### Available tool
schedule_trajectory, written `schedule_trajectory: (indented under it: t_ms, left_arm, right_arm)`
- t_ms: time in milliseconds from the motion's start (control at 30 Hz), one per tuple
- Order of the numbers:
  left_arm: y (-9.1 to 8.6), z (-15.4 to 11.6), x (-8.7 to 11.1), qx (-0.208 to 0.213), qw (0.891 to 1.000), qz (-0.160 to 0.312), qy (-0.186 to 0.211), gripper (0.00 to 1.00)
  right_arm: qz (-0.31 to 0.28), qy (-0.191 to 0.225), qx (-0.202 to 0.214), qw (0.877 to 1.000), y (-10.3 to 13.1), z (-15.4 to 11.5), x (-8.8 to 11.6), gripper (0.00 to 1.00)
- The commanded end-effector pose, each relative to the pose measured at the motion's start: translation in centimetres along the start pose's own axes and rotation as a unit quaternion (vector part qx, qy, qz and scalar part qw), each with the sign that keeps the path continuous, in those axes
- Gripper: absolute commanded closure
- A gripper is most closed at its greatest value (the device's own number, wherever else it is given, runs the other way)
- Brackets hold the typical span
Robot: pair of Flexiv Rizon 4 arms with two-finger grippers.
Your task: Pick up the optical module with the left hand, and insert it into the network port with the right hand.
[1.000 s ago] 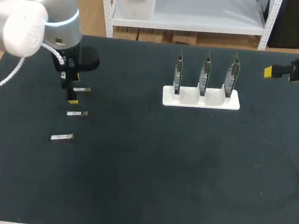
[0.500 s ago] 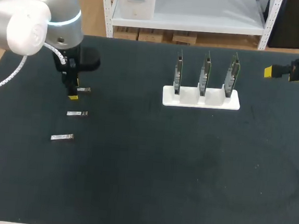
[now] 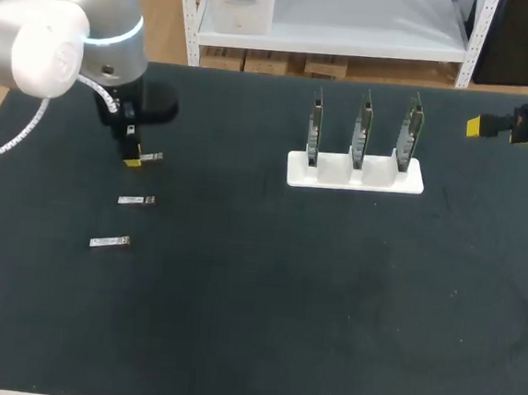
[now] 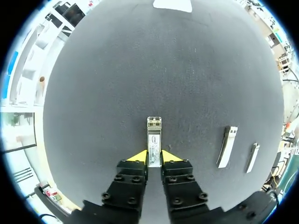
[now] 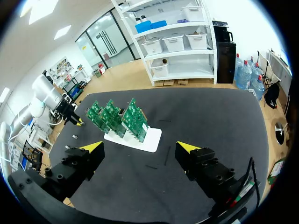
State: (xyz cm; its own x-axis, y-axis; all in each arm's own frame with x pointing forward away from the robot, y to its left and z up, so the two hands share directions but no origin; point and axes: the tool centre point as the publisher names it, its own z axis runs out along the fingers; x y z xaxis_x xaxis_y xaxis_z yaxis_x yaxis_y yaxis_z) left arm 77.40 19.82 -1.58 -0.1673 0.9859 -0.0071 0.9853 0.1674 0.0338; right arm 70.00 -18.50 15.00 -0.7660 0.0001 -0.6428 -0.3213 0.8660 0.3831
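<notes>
Holding one optical module [image 4: 154, 140] pinched between the left jaws, nearly closed. Spread wide at the right jaws, gripping nothing.

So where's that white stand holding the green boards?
In the head view, the white stand sits on the table, right of middle, toward its far edge.

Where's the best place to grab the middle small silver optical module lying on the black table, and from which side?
Probably pinch the silver optical module across its two long sides at mid-length, coming from above: it lies flat, slim, with bare table either side.
</notes>
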Motion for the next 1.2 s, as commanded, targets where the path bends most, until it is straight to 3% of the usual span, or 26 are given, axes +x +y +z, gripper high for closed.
schedule_trajectory:
  t_ms: [33, 233, 367, 567, 700, 933, 1200]
  left_arm:
    - [-0.1, -0.9, 0.0, 0.0, 1.0, -0.008, -0.026, 1.0]
    - [0.5, -3.2, -1.6, -0.026, 0.993, -0.037, -0.111, 1.0]
    - [1.4, -5.5, -2.7, -0.039, 0.979, -0.079, -0.185, 1.0]
    - [3.0, -9.2, -4.3, -0.061, 0.944, -0.132, -0.297, 1.0]
    - [3.8, -11.4, -5.3, -0.074, 0.914, -0.15, -0.37, 1.0]
    - [4.6, -14.7, -7.2, -0.112, 0.869, -0.165, -0.452, 1.0]
    - [4.9, -18.5, -8.8, -0.068, 0.825, -0.185, -0.529, 1.0]
  right_arm:
    - [0.0, 0.0, 0.0, 1.0, 0.0, 0.0, 0.0, 0.0]
    - [0.0, 0.0, 0.0, 1.0, 0.0, 0.0, 0.0, 0.0]
    - [0.0, 0.0, 0.0, 1.0, 0.0, 0.0, 0.0, 0.0]
    - [0.0, 0.0, 0.0, 1.0, 0.0, 0.0, 0.0, 0.0]
    - [0.0, 0.0, 0.0, 1.0, 0.0, 0.0, 0.0, 0.0]
    - [0.0, 0.0, 0.0, 1.0, 0.0, 0.0, 0.0, 0.0]
    - [0.0, 0.0, 0.0, 1.0, 0.0, 0.0, 0.0, 0.0]
